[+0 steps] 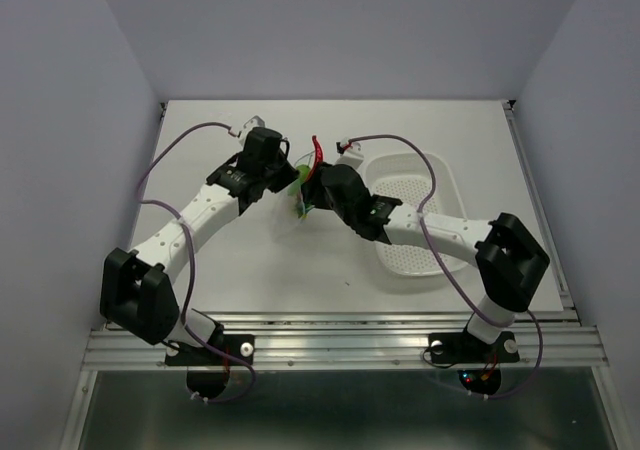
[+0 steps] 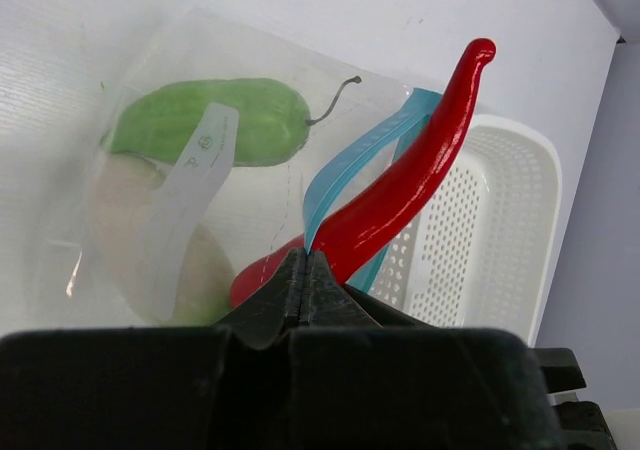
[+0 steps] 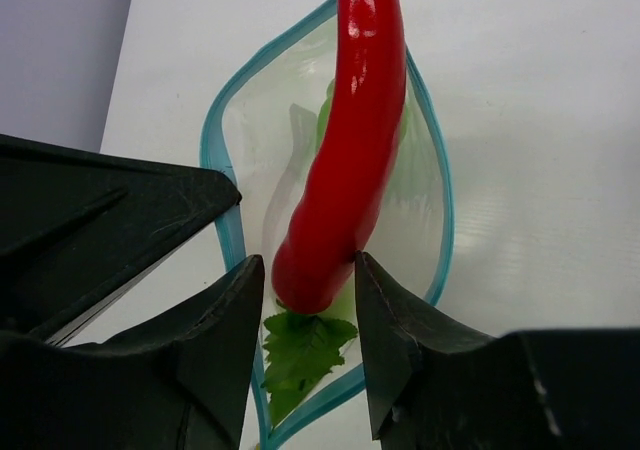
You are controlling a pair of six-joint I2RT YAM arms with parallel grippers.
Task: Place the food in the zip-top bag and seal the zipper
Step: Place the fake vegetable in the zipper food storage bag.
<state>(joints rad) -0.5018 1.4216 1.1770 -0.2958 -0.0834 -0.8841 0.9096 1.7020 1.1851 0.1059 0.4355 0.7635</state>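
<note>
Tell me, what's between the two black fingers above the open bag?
The red chili. In the right wrist view, the right gripper opens around its thick end, over the open mouth of the zip-top bag.

Left arm and right arm meeting at centre, red chili upright between them, zip-top bag beneath, white basket at right.

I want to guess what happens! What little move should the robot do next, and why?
Probably the right tool should push the chili deeper into the bag. It has let go of the chili's thick end in the open mouth, but the tip sticks out. The left tool pinches the zipper, holding it open.
</note>
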